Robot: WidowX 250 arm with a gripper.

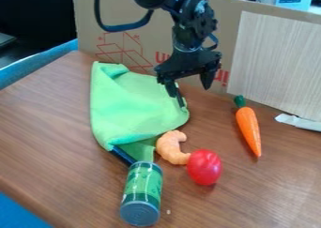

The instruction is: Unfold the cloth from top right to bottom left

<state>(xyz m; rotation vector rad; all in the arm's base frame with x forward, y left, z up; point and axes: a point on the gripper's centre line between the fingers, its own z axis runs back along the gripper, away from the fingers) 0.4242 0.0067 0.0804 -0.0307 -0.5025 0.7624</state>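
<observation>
The green cloth (141, 192) sits by the can (128, 107), likely light and floppy; pinch its top-right edge. The pincer (194, 95) is spread open.

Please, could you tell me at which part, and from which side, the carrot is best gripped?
I would grip the carrot at its thick part, just below the green top, coming from above and closing across its long sides. It lies on its side and narrows to a point at the near end, where a hold would probably slip more easily.
</observation>
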